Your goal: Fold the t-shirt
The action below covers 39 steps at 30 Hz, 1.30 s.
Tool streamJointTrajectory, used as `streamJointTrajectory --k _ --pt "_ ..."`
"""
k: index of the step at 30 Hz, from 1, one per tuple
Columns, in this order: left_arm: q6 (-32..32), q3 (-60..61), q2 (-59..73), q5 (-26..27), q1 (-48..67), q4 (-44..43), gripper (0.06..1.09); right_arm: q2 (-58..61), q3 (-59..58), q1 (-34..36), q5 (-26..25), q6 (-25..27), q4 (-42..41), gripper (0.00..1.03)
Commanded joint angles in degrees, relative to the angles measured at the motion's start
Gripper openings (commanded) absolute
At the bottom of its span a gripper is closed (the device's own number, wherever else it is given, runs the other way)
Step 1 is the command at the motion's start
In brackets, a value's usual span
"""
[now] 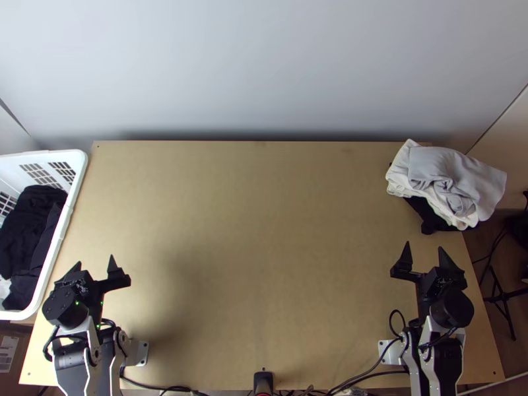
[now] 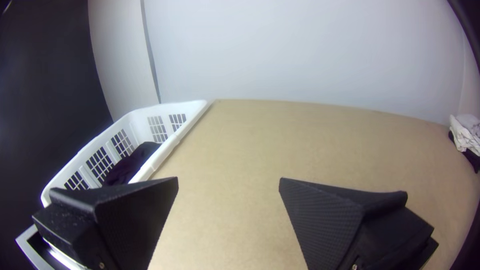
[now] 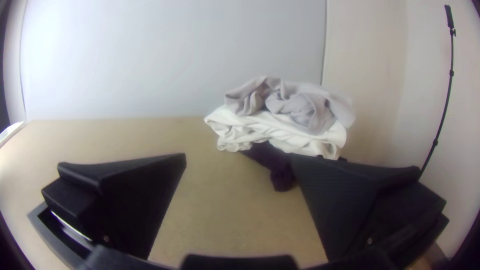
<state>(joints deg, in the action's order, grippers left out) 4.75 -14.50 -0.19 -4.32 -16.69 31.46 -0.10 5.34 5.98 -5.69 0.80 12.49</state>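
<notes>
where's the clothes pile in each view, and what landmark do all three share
top view: clothes pile at the upper right, on the table's far right corner
left wrist view: far across the table from the white basket
right wrist view: beyond the right hand
shared landmark: pale back wall

The left pincer (image 1: 94,261) and right pincer (image 1: 424,247) both have fingers spread apart.

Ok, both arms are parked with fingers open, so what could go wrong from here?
The grey cloth lies bunched on white ones, partly past the table edge, so the pile might slide off. The dark cloth underneath could drag along if the right gripper pulls low.
</notes>
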Motion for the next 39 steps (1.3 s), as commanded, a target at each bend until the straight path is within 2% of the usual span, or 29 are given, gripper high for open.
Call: streamJointTrajectory --k 1,18,27,29,30,32,33,35,39 --pt "-0.01 0.0 0.01 -0.17 -0.01 0.0 1.04 0.01 0.02 0.0 -0.02 -0.01 -0.01 0.98" --pt "-0.62 -0.09 0.01 -0.08 -0.1 0.27 1.04 0.01 0.02 0.0 -0.02 -0.01 -0.01 0.98" --pt "-0.27 -0.18 0.01 -0.43 -7.57 0.18 1.04 0.01 0.02 0.09 -0.02 -0.01 -0.01 0.98" --pt "-0.36 -0.18 0.01 -2.8 -7.75 -0.17 1.04 0.01 0.02 0.0 -0.02 -0.01 -0.01 0.98" --pt "-0.62 -0.18 0.01 -3.77 -8.01 -0.17 1.04 0.01 0.02 0.0 0.07 -0.36 -0.01 0.98" --pt "0.96 0.0 0.1 -4.47 -9.24 -0.7 1.04 -0.08 0.11 -1.14 0.07 -5.46 -0.01 0.98" --pt "2.19 0.0 0.19 -4.21 -9.33 -0.79 1.04 0.01 0.11 -2.2 -0.02 -6.07 0.08 0.98" --pt "2.45 -0.26 0.27 -4.3 -9.24 -0.88 1.04 -0.17 0.11 -5.1 -0.02 -5.98 -0.01 0.98" --pt "1.66 -2.11 1.68 -4.56 -9.59 -0.97 1.04 -0.17 0.19 -4.75 -0.37 -5.98 -2.91 0.98"
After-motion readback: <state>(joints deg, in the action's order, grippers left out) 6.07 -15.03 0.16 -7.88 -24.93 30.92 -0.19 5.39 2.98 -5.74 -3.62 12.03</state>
